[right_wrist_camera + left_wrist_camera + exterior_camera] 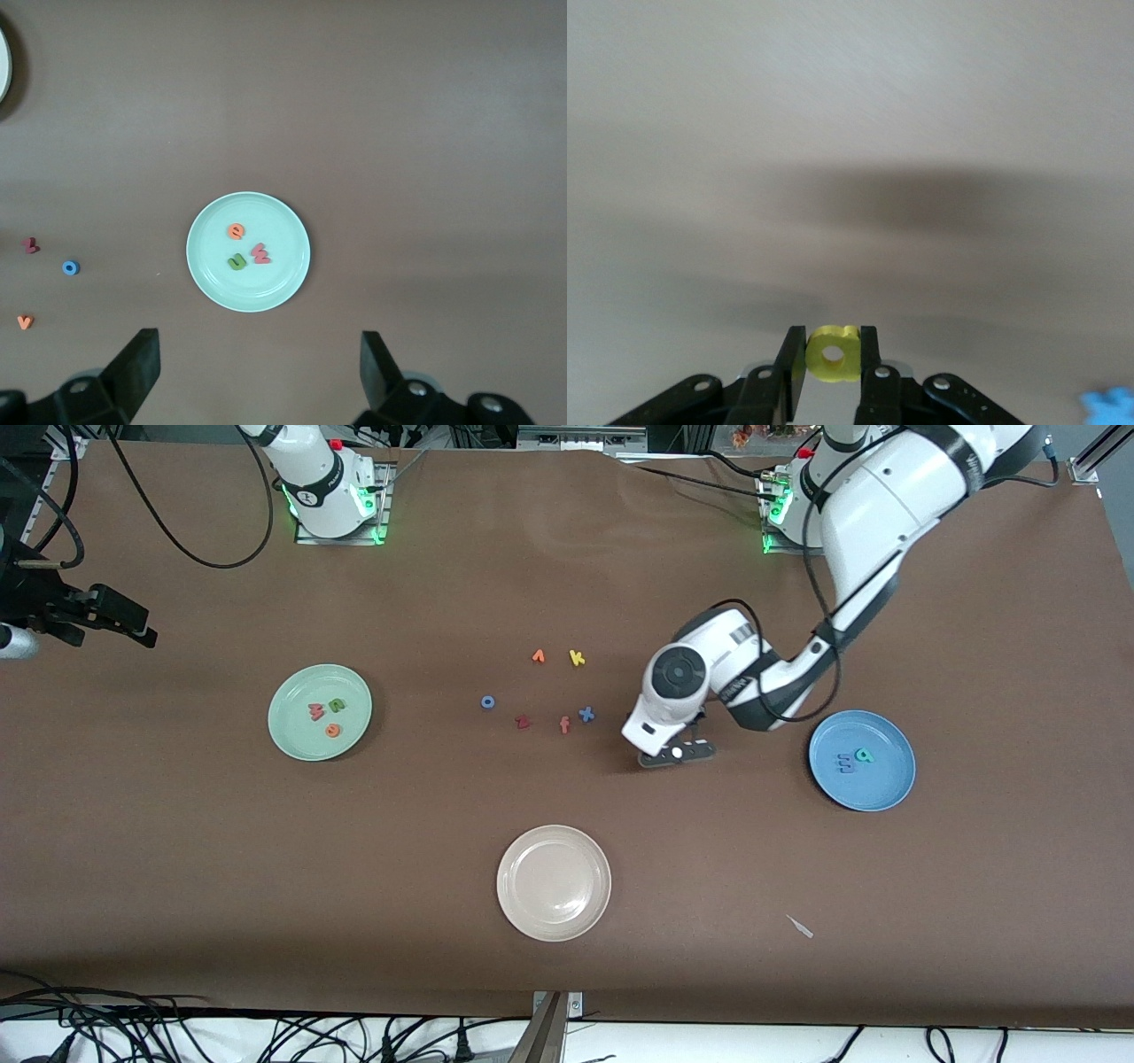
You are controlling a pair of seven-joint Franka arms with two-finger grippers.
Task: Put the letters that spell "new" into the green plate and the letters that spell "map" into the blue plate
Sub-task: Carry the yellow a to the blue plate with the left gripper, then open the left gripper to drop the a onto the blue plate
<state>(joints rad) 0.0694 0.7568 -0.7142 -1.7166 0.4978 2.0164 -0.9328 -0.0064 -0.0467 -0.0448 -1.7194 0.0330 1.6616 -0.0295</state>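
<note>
In the front view the left gripper (675,754) is low over the table between the loose letters and the blue plate (890,737), where m (844,763) and a (864,755) already lie; n, e, w sit in the green plate (292,735). In the left wrist view its fingers (793,367) are clenched on the yellow p (834,354), held only by its edges, so it may slip or twist out on the way. In the right wrist view the right gripper (257,372) waits released, high over the green plate.

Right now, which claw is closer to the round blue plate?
Left. The left claw, shut on the yellow foam letter p, is beside the round blue plate; the right claw, open, is above the green plate.
</note>
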